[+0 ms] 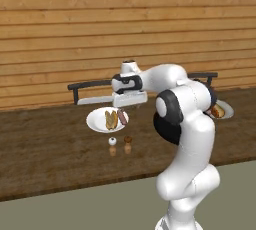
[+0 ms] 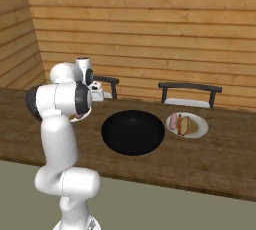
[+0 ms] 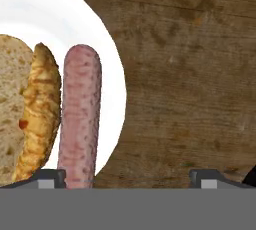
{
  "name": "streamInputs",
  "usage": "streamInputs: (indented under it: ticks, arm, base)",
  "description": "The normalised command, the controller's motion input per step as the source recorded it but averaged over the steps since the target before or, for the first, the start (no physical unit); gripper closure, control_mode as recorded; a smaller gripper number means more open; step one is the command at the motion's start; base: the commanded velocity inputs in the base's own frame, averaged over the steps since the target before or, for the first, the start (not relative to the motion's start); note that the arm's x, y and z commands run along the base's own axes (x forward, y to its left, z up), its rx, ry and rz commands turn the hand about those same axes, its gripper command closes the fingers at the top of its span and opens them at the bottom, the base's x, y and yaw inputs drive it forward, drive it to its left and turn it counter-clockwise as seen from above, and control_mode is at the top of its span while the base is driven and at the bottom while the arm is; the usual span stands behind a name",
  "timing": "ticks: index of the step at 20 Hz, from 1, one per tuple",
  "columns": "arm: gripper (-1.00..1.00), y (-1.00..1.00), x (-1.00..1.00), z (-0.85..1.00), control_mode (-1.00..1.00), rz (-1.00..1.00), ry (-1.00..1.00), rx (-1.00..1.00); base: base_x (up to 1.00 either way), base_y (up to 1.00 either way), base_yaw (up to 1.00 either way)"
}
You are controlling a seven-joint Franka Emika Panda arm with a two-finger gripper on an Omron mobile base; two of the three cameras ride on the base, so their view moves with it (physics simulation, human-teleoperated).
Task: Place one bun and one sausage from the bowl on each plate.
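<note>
Gripper [image 3: 127, 176] spread wide over the left plate [image 1: 95, 120], clamped on nothing. Sausage [image 3: 79, 116] lying flat on that plate, just beside the bun [image 3: 30, 109]. Black bowl [image 2: 133, 132] mid-table; right plate [image 2: 198, 129] carrying another bun [image 2: 185, 125] and sausage [image 2: 173, 120].

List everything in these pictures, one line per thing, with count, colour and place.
plate: two, white; one under the hand on the table, the other right of the bowl.
bun: two, golden-tan; one on each plate, the second beside a sausage.
sausage: two, pinkish; one on each plate, the second.
bowl: one, black, mid-table, nothing visible inside.
shakers: two, one white-topped, one brown-topped, in front of the near plate.
chairs: two, dark, behind the table.
table: one, dark wood.
wall: wood planks.
arm: one, white.
gripper: fingers open, above the plate rim.
</note>
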Motion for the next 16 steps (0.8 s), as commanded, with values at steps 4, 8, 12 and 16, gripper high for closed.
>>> streamInputs:
  ticks: [4,8,12,16]
  arm:
    - [-1.00,-1.00,-0.75,0.23,-1.00,0.00,-0.07,0.01]
    - [-1.00,-0.86,-0.93,0.47,-1.00,0.00,-0.01,0.00]
    - [-1.00,-0.58,-1.00,0.68,-1.00,0.00,-0.08,0.00]
    - [-1.00,-0.39,-1.00,0.76,-1.00,-0.01,-0.12,0.00]
  base:
    - [0.00,0.00,0.00]
    - [0.00,0.00,0.00]
    - [0.00,0.00,0.00]
    - [0.00,0.00,0.00]
